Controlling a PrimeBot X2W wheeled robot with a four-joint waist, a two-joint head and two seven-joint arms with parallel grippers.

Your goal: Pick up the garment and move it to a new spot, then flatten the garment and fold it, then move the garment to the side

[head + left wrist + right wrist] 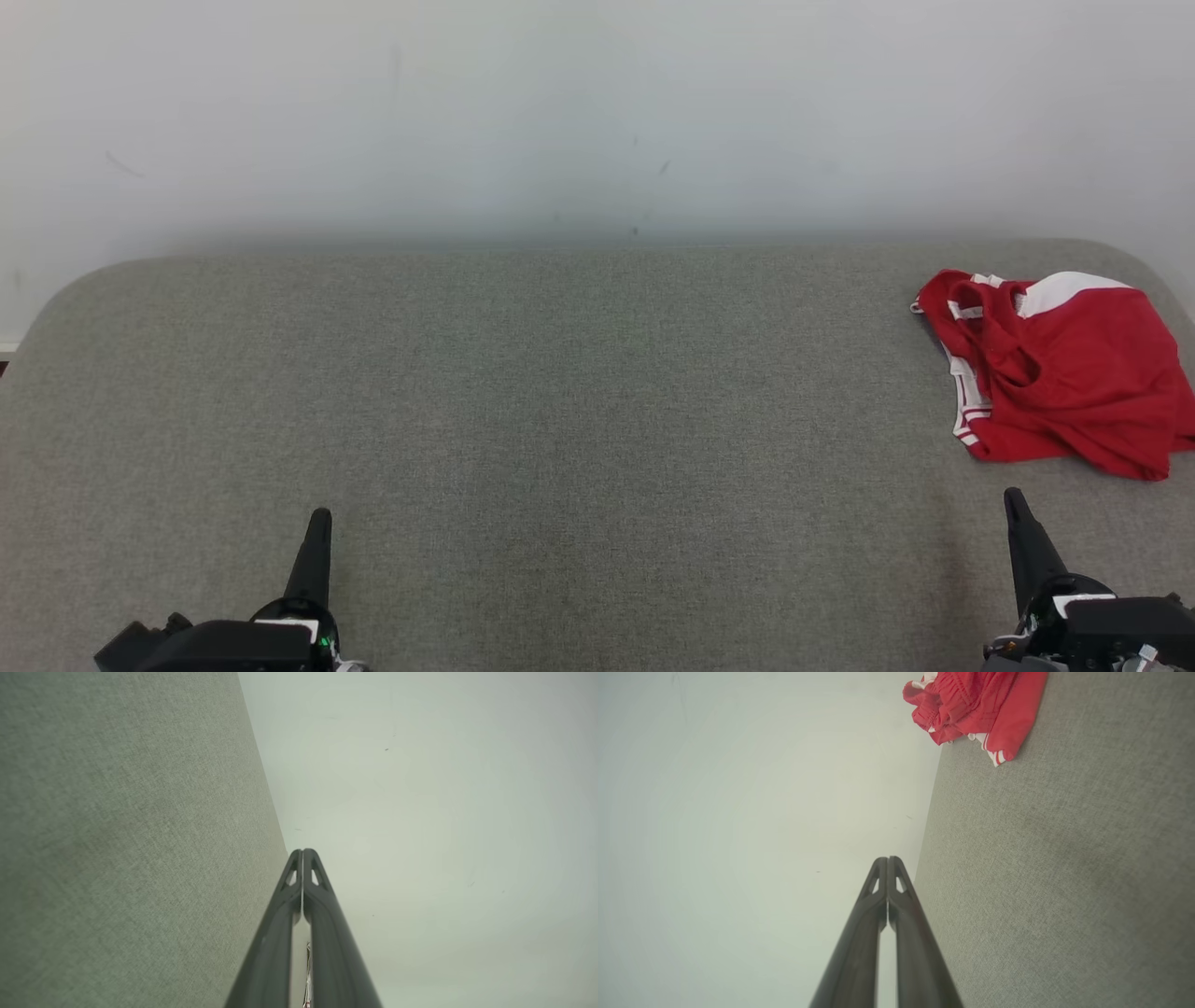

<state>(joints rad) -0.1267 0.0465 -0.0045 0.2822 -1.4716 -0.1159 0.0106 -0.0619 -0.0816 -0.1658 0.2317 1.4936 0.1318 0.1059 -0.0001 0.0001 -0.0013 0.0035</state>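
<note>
Ground: grey fabric surface [560, 420], bare across its left, middle and near right; open passage for either arm.
Obstacle, single: red-and-white garment [1064, 373], a low crumpled heap at the far right by the rounded corner (its right edge meets the head view's border).
Far limit: pale wall [597, 112] rising straight behind the back edge.
Approach: the right gripper [1016, 504], fingers pressed together, stands near the garment with bare fabric between; the left gripper [320, 523] is well apart from it.
</note>
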